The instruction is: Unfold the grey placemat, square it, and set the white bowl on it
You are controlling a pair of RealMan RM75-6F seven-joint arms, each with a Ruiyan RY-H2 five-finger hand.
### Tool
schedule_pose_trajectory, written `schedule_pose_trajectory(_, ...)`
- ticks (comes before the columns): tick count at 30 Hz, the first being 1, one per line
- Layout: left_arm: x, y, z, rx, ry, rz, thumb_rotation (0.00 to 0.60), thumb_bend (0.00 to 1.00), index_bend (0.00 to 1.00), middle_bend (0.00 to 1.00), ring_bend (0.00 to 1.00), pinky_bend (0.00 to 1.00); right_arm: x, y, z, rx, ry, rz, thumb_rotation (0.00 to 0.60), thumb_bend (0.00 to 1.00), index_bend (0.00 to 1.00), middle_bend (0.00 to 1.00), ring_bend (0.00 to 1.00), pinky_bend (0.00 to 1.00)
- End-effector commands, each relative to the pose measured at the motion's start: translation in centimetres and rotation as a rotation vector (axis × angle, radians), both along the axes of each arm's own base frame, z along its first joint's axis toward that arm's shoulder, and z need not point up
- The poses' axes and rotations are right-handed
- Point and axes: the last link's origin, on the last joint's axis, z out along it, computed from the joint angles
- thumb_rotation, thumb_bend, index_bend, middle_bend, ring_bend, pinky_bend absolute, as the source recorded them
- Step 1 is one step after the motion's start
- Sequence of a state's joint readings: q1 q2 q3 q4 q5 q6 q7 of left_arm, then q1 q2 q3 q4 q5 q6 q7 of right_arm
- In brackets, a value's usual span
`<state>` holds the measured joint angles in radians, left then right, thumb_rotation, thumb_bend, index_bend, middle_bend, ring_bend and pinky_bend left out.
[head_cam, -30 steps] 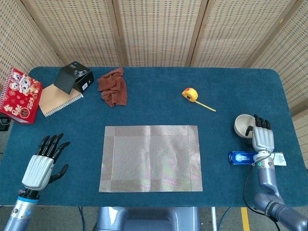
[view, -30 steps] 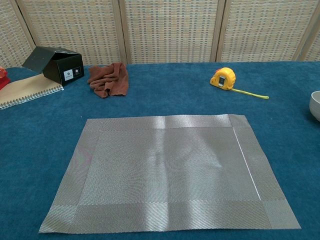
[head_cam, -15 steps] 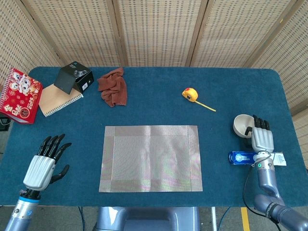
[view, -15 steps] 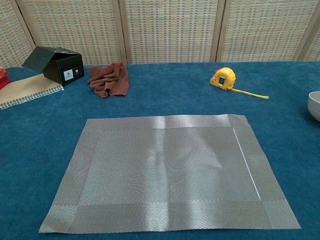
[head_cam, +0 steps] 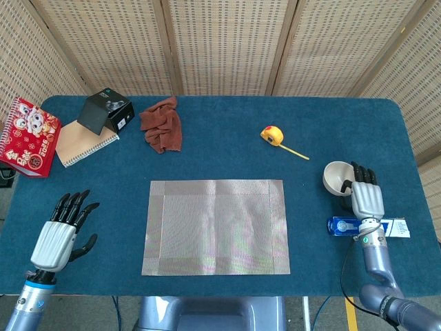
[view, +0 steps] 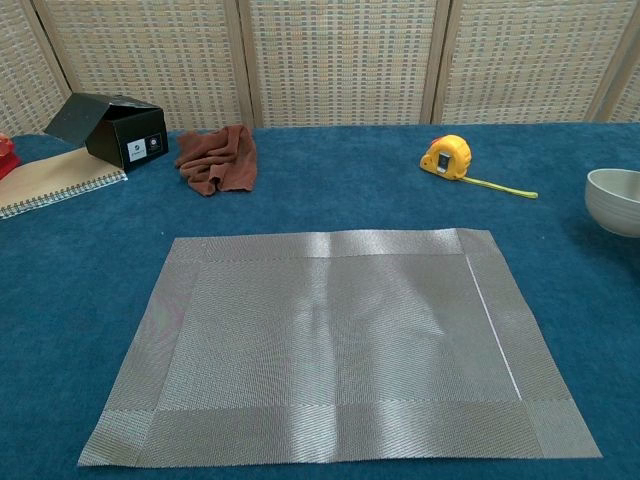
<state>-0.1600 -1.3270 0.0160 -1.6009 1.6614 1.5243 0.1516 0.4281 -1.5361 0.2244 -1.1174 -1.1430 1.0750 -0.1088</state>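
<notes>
The grey placemat [head_cam: 216, 226] lies unfolded and flat at the table's middle front, and fills the lower chest view [view: 335, 345]. The white bowl [head_cam: 337, 176] is at the right side, seen at the right edge of the chest view [view: 614, 200]. My right hand [head_cam: 366, 198] grips the bowl's right rim, with the thumb over the edge. My left hand [head_cam: 60, 232] hovers at the front left, fingers spread, holding nothing, well left of the mat.
A yellow tape measure [head_cam: 273, 134] with its tape pulled out lies behind the mat. A brown cloth [head_cam: 162, 123], a black box [head_cam: 105, 110], a spiral notebook [head_cam: 81, 145] and a red booklet [head_cam: 29, 136] sit at the back left. A blue packet [head_cam: 348, 225] lies under my right wrist.
My right hand has carried the bowl a little to the left, toward the mat; the bowl shows further into the chest view. The left hand has barely moved.
</notes>
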Motion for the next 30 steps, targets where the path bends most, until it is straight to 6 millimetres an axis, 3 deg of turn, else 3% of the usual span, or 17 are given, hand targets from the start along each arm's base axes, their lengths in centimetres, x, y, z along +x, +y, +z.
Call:
schedule_pose_trajectory(1, 0.1, 0.0, 0.1, 0.000, -0.005, -0.003, 0.600, 0.34, 0.18, 0.00, 0.00, 0.00, 2.0, 0.8, -0.6, 0.016, -0.014, 0.068, 0.600, 0.59, 0.67, 0.03, 0.00, 0.00)
schedule_pose_trajectory(7, 0.0, 0.0, 0.2, -0.003, -0.008, -0.004, 0.600, 0.34, 0.18, 0.00, 0.00, 0.00, 6.0, 1.7, -2.3, 0.068, -0.048, 0.178, 0.600, 0.58, 0.68, 0.03, 0.00, 0.00)
schedule_pose_trajectory(11, 0.1, -0.1, 0.1, -0.002, -0.004, -0.008, 0.600, 0.34, 0.18, 0.00, 0.00, 0.00, 10.1, 2.5, -4.5, 0.121, -0.078, 0.274, 0.600, 0.58, 0.68, 0.03, 0.00, 0.00)
schedule_pose_trajectory(20, -0.3, 0.2, 0.3, 0.010, 0.003, -0.006, 0.600, 0.34, 0.18, 0.00, 0.00, 0.00, 16.9, 5.3, -9.3, 0.248, -0.114, 0.388, 0.600, 0.58, 0.68, 0.03, 0.00, 0.00)
schedule_pose_trajectory(30, -0.6, 0.4, 0.3, 0.004, -0.010, 0.005, 0.600, 0.34, 0.19, 0.00, 0.00, 0.00, 21.0, 9.8, -14.5, 0.391, -0.154, 0.458, 0.600, 0.57, 0.68, 0.03, 0.00, 0.00)
